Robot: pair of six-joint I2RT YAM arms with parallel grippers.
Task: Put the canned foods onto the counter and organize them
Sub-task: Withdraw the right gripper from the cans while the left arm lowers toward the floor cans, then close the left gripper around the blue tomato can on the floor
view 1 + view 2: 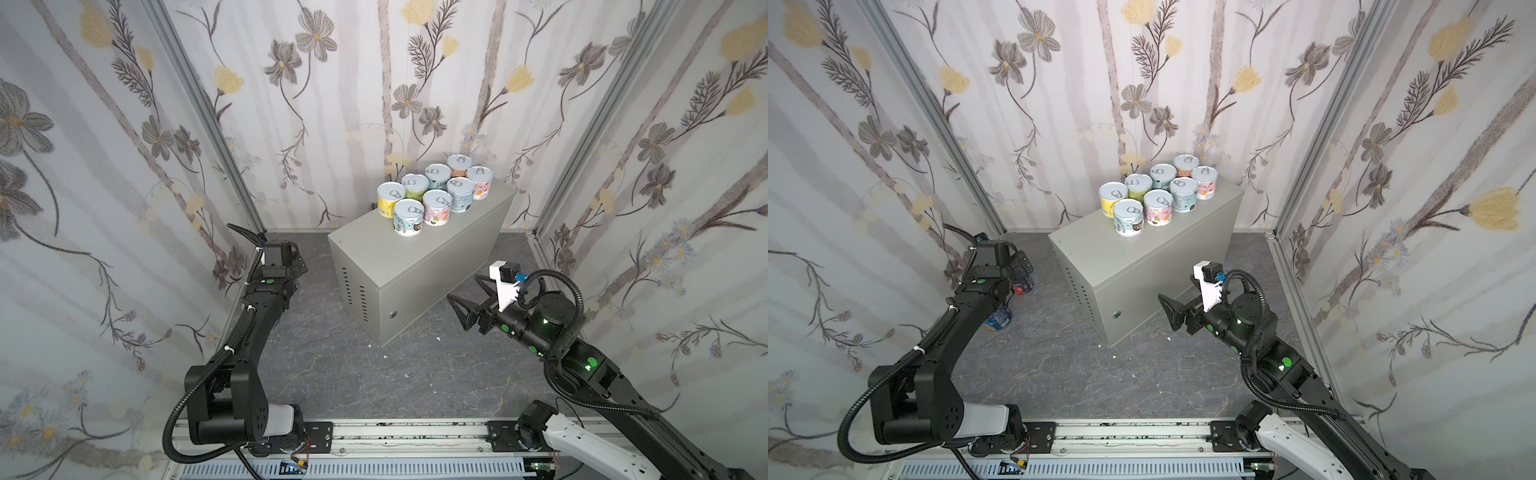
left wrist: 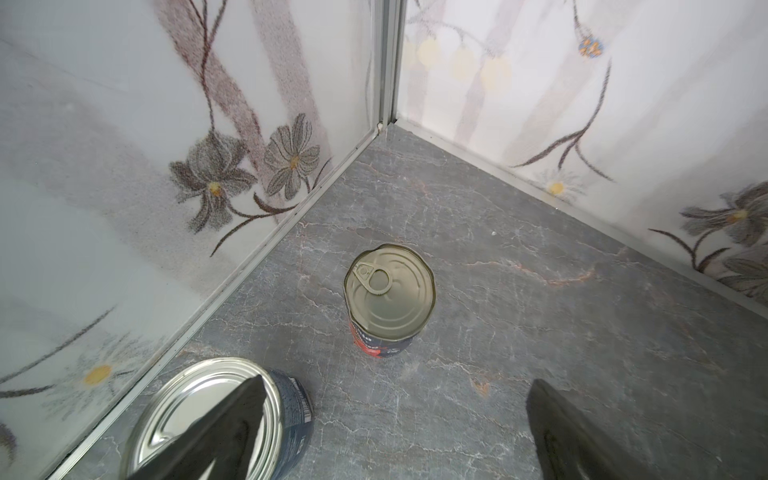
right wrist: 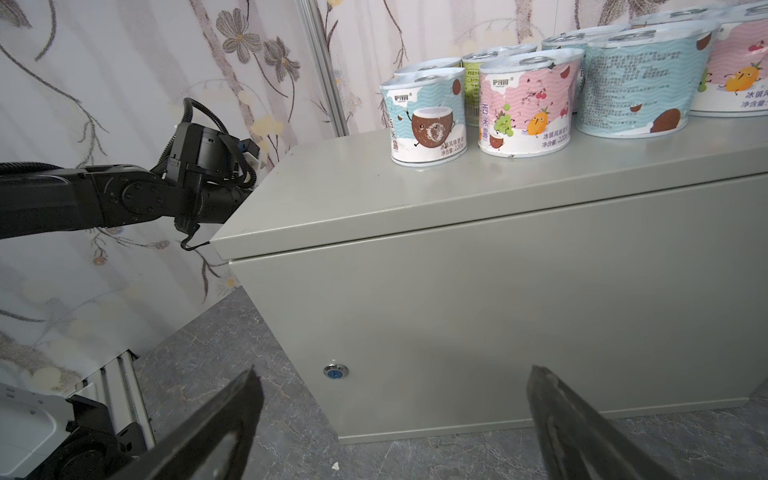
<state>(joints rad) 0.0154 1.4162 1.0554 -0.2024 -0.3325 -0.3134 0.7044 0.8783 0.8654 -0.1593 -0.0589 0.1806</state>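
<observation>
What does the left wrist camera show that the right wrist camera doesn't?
Only the left wrist view: the navy-red can and the blue can on the floor, with the open left gripper near them. Only the right wrist view: the counter with its lock, the short cans on top, the left arm beyond, and the open right gripper. Both: the dark marbled floor and flowered walls.

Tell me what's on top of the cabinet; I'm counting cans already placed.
Eight short cans stand upright in two rows on the cabinet's far half, nothing else. Front cans partly hide the back row's labels.
</observation>
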